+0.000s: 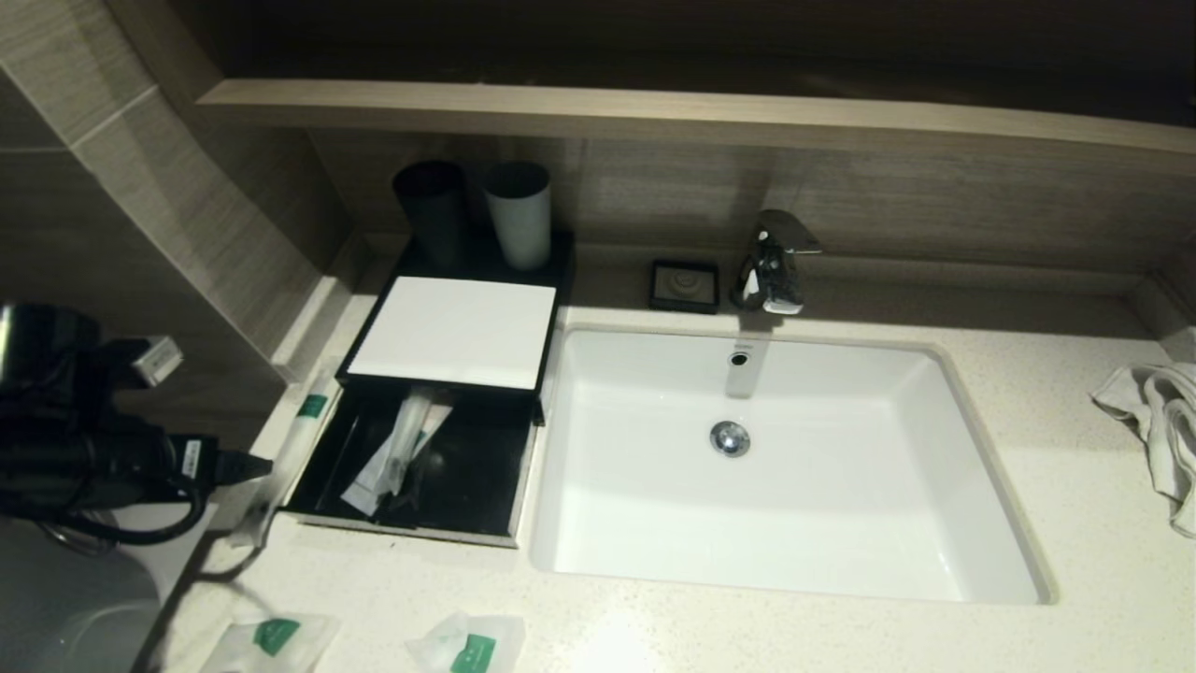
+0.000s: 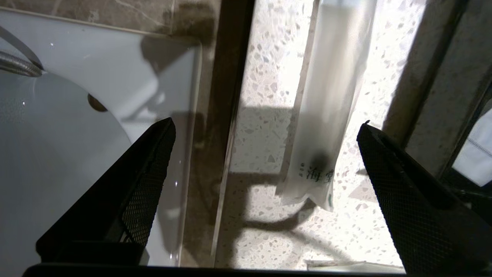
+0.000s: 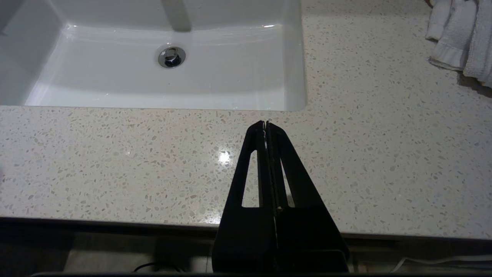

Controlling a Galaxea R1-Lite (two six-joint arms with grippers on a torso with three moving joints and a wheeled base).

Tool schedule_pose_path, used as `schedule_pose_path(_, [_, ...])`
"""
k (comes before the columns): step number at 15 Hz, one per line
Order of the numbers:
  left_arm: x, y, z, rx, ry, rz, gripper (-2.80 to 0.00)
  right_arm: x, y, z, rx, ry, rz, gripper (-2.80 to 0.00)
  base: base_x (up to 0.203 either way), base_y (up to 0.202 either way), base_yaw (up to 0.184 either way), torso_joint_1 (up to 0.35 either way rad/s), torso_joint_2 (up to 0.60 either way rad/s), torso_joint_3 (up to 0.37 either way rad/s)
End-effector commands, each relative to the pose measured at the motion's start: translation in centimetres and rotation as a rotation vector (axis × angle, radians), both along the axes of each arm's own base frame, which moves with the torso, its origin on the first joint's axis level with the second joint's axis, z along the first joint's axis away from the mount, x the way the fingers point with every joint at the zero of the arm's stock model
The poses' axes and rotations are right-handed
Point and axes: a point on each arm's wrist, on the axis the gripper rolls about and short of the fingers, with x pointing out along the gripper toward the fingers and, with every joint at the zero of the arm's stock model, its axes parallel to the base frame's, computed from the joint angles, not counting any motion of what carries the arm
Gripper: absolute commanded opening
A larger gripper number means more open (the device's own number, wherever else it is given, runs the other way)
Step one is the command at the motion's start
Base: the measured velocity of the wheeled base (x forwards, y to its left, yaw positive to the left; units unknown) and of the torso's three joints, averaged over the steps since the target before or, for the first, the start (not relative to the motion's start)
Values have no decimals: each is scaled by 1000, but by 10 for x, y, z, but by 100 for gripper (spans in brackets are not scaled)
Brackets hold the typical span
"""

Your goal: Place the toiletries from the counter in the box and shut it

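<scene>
Speckled glossy cream stone counter (image 1: 1028,393), low black box (image 1: 458,374) w/ flat white top, drawer pulled out.
One long translucent packet (image 1: 397,449) in drawer, another (image 2: 330,115) on counter beside box; left gripper (image 2: 265,127) splayed wide over it; right gripper (image 3: 266,125) clenched, parked.

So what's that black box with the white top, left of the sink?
The box is low, black and rectangular with a flat, matte white top panel. Its front drawer is pulled out toward the counter's front edge; a long translucent packet lies slanted inside it. The box sits on the speckled counter close beside the sink. Two cups stand at its back. Another long packet lies along the drawer's left side.
</scene>
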Motion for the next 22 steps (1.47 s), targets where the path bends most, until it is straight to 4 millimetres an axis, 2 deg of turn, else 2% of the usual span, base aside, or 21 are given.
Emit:
schedule_pose_path(1, [2,0,-9,-14,29,-28,0,0,0,0,0,2,1,-280,0,0,0,0,0,0])
schedule_pose_path(12, [12,2,-17,-12,26,-47,0,0,0,0,0,0,0,-280,0,0,0,0,0,0])
schedule_pose_path(22, [14,-9,-20,-14,37,-92,0,0,0,0,0,0,-1,-280,0,0,0,0,0,0])
